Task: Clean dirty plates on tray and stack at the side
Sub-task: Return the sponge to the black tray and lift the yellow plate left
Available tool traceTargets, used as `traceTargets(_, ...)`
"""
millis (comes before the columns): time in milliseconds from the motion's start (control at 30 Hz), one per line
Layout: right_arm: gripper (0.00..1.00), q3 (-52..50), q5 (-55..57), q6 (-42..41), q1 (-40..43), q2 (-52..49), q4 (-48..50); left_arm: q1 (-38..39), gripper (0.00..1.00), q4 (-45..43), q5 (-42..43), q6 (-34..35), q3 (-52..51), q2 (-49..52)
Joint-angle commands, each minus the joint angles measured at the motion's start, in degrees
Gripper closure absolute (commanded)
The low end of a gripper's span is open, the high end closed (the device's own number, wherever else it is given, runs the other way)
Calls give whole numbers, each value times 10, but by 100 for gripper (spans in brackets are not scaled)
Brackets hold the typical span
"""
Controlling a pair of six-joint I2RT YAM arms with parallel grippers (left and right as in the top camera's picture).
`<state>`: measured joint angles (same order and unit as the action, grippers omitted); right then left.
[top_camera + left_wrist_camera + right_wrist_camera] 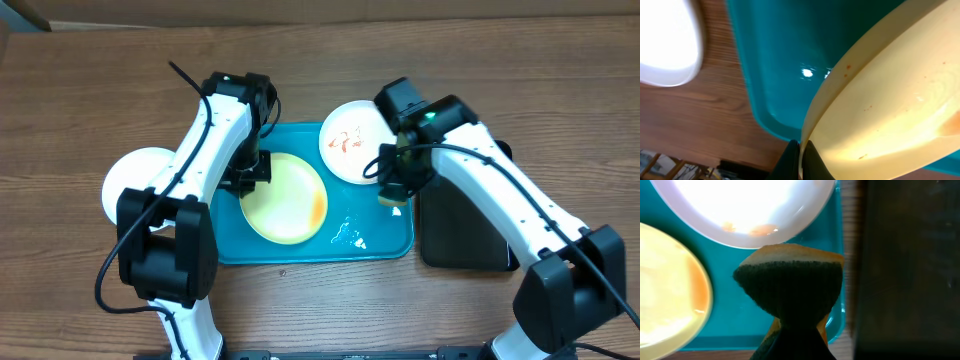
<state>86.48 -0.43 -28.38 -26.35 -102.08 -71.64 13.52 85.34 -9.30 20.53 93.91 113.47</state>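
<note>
A pale yellow-green plate (285, 198) with an orange smear along its right side is held above the turquoise tray (300, 250). My left gripper (250, 175) is shut on its left rim. In the left wrist view the fingers (801, 152) pinch that rim, and the plate (890, 100) stands a little above the tray floor (785, 65). A white plate (352, 142) with orange smears sits at the tray's far right corner. My right gripper (392, 190) is shut on a yellow-and-dark-green sponge (790, 285) and hangs over the tray's right edge, just in front of that white plate (740, 205).
A clean-looking white plate (135, 180) lies on the wooden table left of the tray. Right of the tray, close to my right arm, lies a narrow black tray (465, 230). Wet spots (348, 235) glisten on the tray floor near its front right.
</note>
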Motion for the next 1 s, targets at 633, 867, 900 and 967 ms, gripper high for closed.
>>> traceTargets(633, 96, -52, -120, 164, 239, 24, 0, 60, 96, -19, -285, 124, 43, -148)
traceTargets(867, 96, -78, -143, 220, 272, 24, -1, 139, 96, -38, -379, 129, 43, -148)
traceTargets(900, 96, -82, -143, 226, 272, 24, 0, 149, 96, -38, -391, 129, 43, -148)
traceTargets(967, 96, -94, -143, 229, 272, 24, 4, 170, 96, -38, -414, 129, 43, -148)
